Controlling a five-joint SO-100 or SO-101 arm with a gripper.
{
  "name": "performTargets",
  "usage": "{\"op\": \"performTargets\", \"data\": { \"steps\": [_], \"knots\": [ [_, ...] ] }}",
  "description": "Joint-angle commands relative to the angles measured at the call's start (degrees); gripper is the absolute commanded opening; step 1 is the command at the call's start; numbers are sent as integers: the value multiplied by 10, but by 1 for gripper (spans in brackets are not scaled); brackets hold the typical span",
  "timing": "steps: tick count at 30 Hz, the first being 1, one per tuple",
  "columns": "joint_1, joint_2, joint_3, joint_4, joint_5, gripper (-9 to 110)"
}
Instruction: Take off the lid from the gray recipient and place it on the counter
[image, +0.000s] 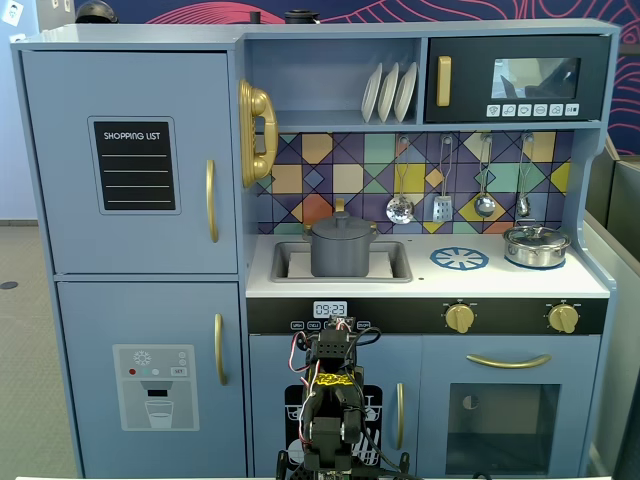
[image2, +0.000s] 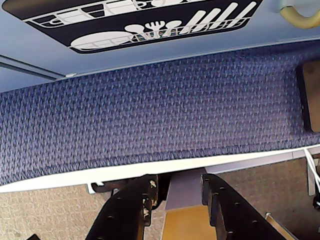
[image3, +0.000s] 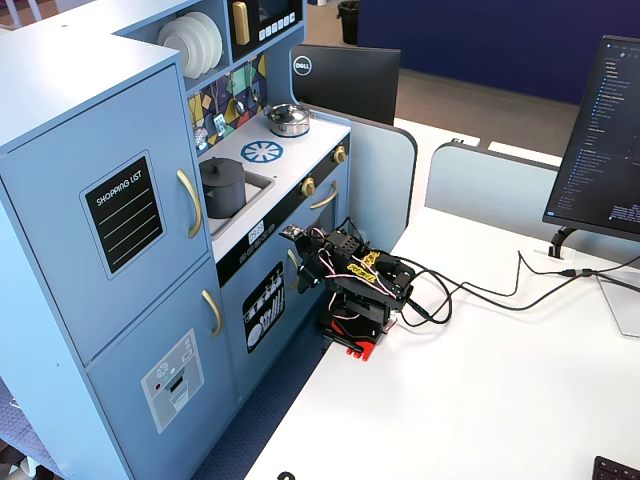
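Note:
The gray recipient (image: 340, 258) stands in the sink basin of the toy kitchen, with the lid (image: 341, 227) sitting on it, knob up. Both also show in the other fixed view, the recipient (image3: 223, 192) and the lid (image3: 220, 168). The white counter (image: 420, 278) with its blue burner print lies to the right of the sink. My gripper (image2: 180, 182) is folded low in front of the dishwasher door, far below the pot, and points down over the table edge. Its jaws stand apart and hold nothing. It also shows in a fixed view (image3: 304, 270).
A shiny steel pot (image: 536, 246) with its own lid stands at the counter's right end. Utensils hang above the counter on the tiled back wall. The arm's base (image3: 352, 320) sits at the white table's edge, with cables trailing right. Blue carpet (image2: 160, 115) lies below.

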Motion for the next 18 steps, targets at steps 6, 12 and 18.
{"op": "performTargets", "data": {
  "steps": [6,12,18],
  "knots": [
    [-15,-3,1,100,0,0],
    [-22,-3,1,100,10,0],
    [-16,-9,-65,45,32,0]
  ]
}}
